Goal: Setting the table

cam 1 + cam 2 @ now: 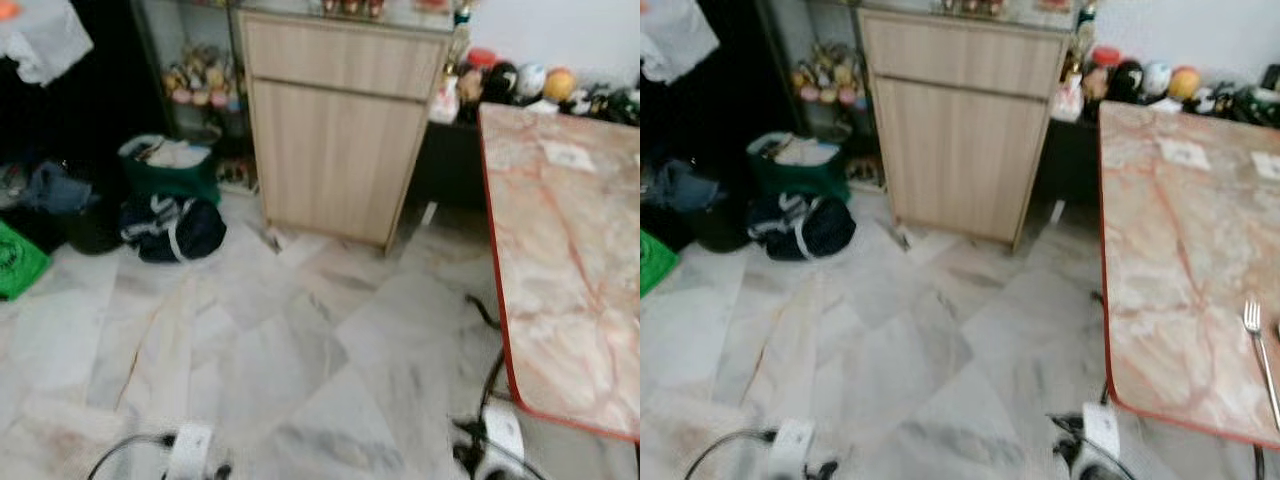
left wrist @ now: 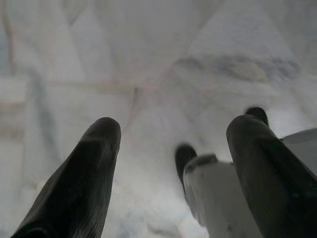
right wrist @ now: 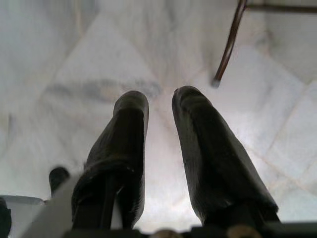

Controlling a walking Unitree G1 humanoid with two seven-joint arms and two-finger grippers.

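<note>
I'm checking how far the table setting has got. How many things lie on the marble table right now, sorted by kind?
On the marble table:
Fork: 1
White paper pieces: 2
Total: 3
Both grippers hang low over the floor, holding nothing.

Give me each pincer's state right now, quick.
Left pincer: open, holding nothing, hanging over the marble floor.
Right pincer: open with a narrow gap, holding nothing, above the floor.
</note>
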